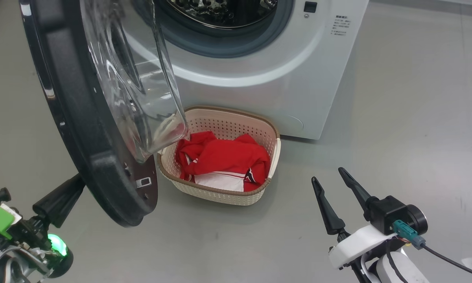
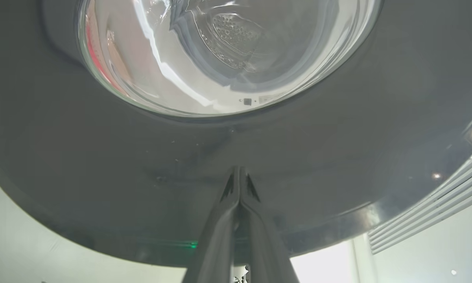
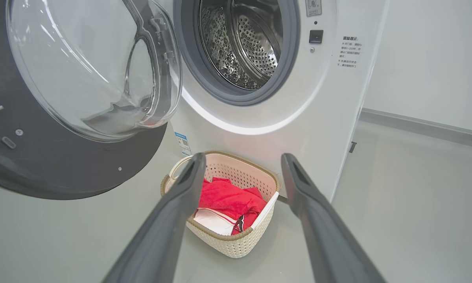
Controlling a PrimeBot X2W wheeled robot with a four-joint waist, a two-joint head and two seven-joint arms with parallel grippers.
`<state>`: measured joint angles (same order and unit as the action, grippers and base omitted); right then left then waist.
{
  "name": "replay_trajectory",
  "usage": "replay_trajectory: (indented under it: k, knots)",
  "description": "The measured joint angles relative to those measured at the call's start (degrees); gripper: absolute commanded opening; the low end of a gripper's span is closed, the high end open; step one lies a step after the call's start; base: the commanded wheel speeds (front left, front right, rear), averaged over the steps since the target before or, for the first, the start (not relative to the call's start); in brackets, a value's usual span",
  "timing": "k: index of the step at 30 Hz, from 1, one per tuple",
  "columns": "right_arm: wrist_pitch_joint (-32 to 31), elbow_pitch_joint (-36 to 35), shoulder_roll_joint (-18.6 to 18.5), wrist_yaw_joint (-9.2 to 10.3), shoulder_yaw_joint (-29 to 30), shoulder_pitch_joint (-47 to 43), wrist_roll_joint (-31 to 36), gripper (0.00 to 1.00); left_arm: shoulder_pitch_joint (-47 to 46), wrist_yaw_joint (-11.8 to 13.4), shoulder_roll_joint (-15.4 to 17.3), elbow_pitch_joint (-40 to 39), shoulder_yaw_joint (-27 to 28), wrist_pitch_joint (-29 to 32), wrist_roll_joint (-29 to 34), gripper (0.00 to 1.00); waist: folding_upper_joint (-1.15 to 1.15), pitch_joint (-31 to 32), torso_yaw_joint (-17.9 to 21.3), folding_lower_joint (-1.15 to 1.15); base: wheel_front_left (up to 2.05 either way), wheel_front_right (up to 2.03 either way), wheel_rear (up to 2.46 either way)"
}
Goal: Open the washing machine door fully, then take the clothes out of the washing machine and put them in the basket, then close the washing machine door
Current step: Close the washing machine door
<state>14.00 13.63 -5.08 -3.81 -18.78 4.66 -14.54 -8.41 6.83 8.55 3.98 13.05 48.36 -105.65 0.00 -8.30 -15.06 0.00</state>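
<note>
The washing machine door point(image 1: 98, 169) stands swung out at the left, its glass bowl point(image 1: 141, 98) facing the white washing machine point(image 1: 279, 78). The drum point(image 3: 251, 39) looks bare of clothes. Red clothes point(image 1: 224, 157) with white panels lie in the cream basket point(image 1: 220, 198) on the floor before the machine. My left gripper point(image 2: 239, 169) is shut, its tips against the door's black outer face point(image 2: 102, 157) below the window. In the head view the left gripper point(image 1: 76, 182) reaches behind the door's lower edge. My right gripper point(image 1: 327, 174) is open and holds nothing, right of the basket.
The door's lower edge hangs over the basket's left end. A blue label point(image 3: 183, 143) sits on the machine's front behind the basket point(image 3: 236, 245). Grey floor spreads to the right, and a white wall point(image 3: 436, 59) stands beyond the machine.
</note>
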Motion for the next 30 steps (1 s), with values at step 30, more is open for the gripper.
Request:
replay_trajectory:
  k: [30]
  knots:
    - [0.18, -0.68, 0.62, 0.99, 0.47, 0.12, -0.53, 1.0, -0.24, 0.21, -4.01, -0.48, -3.76, -4.0, -0.08, 0.0, 0.0, -0.45, 14.65, 0.0, 0.0, 0.0, 0.0]
